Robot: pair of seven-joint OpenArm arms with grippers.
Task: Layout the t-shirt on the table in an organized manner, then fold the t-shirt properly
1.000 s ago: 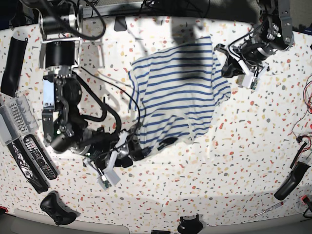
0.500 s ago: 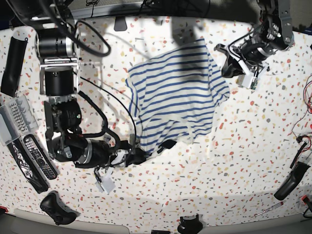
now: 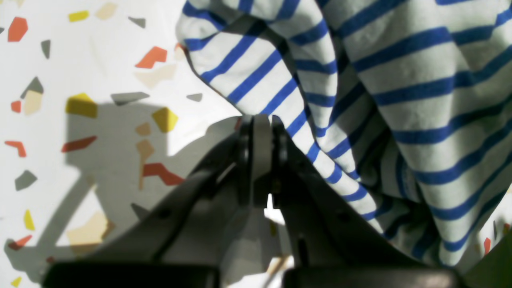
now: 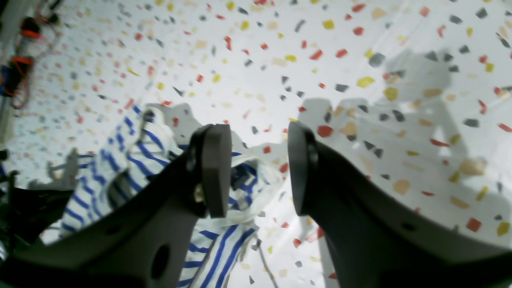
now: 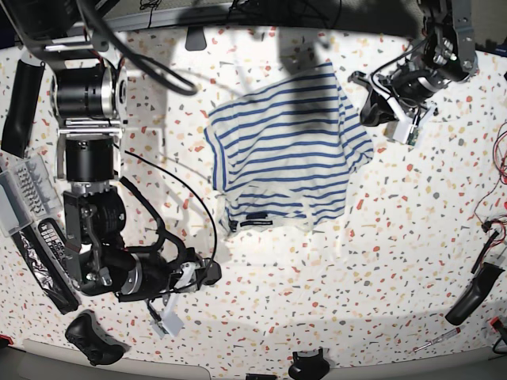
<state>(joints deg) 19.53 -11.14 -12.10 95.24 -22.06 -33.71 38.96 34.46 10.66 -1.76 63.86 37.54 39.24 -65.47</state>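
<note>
1. Right gripper (image 4: 259,168): open, fingers (image 4: 216,168) parted, nothing between them. Base view: beyond the t-shirt's lower-left corner, near it and apart from the cloth. Its wrist view shows the neck end of the shirt behind and below the fingers.

2. Left gripper (image 3: 262,122): closed, fingertips together. Wrist view: tips overlap the outer edge of the striped cloth. Contact with the cloth cannot be told; no pinch of it. Base view: right beside the upper-right part of the t-shirt.

3. T-shirt (image 5: 281,142): white with blue stripes, central in the base view, between the two grippers. Main body fairly smooth; the strip on the left gripper's side (image 5: 360,142) is rumpled, with overlapping creases in the left wrist view. Outline uneven, shirt slightly askew.

4. Dark label (image 5: 256,222): at the t-shirt's lower edge in the base view, inside the neck area.

5. Table (image 5: 396,261): white, with red, orange, yellow and grey chips; it lies under the t-shirt and extends around it on all sides. Arm shadows fall on it.

6. Clear plastic trays (image 5: 24,194): well apart from the t-shirt, at the far left of the base view, beyond the right arm (image 5: 95,237).

7. Red cable (image 5: 499,218): well apart from the t-shirt, at the base view's right border.
</note>
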